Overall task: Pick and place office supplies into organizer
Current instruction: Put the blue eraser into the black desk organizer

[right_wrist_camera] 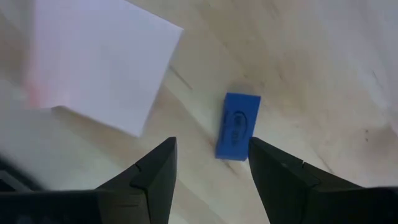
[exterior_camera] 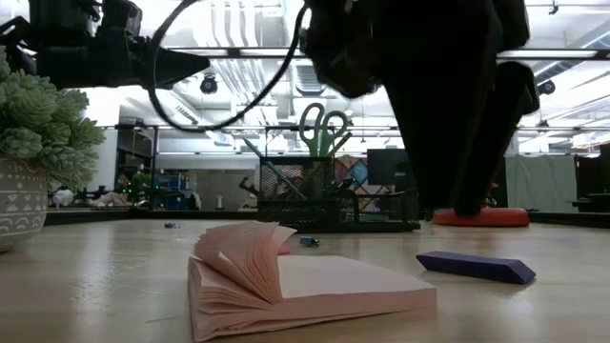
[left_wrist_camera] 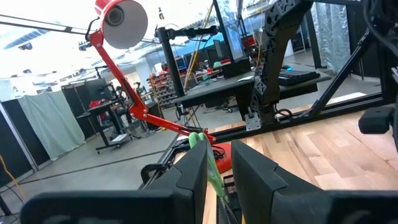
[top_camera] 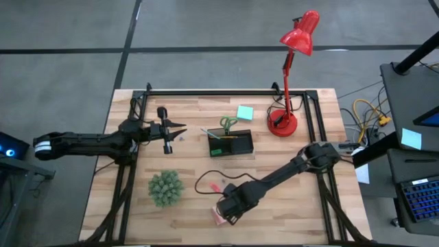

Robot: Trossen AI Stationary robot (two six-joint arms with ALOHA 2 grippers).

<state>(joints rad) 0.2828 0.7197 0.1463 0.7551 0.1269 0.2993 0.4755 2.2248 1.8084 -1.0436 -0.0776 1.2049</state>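
Note:
My right gripper [top_camera: 228, 208] hangs open near the table's near edge, pointing down. Straight below it, a small blue eraser [right_wrist_camera: 237, 126] lies flat on the wood between the two fingers' lines, untouched. A pink sticky-note pad [exterior_camera: 286, 286] lies beside it with its top sheets curled up. The black organizer [top_camera: 230, 143] stands mid-table and holds green-handled scissors [top_camera: 228, 124] upright, plus a yellow pencil [top_camera: 225, 136]. A teal pad [top_camera: 244, 112] lies beyond it. My left gripper [top_camera: 181, 130] is open, held level left of the organizer, and holds nothing.
A green spiky plant [top_camera: 165, 188] in a pot sits at the near left. The red desk lamp's base [top_camera: 282, 124] stands at the far right. A small pink item [top_camera: 213, 186] lies between the organizer and my right gripper, and a black cable loops in the air from my right arm.

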